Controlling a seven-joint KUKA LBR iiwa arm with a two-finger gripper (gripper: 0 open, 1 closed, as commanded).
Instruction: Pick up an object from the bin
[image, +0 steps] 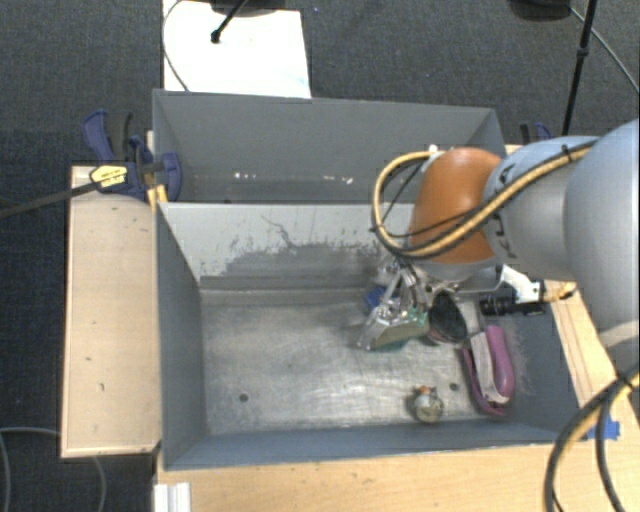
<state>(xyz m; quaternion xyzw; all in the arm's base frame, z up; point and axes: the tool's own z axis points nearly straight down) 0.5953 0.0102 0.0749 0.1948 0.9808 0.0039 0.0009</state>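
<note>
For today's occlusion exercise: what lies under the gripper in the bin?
A green thing and a blue thing peek out beneath the gripper; it covers the rest of them.

A robotics lab. A silver robot arm (590, 220) with an orange wrist cover (455, 200) reaches into a scuffed grey metal bin (280, 370). Dark grey carpet (60, 90) surrounds it.

No writing, label, brand mark or number can be read anywhere, neither on the grey bin (300, 150) nor on the small things lying in it.
</note>
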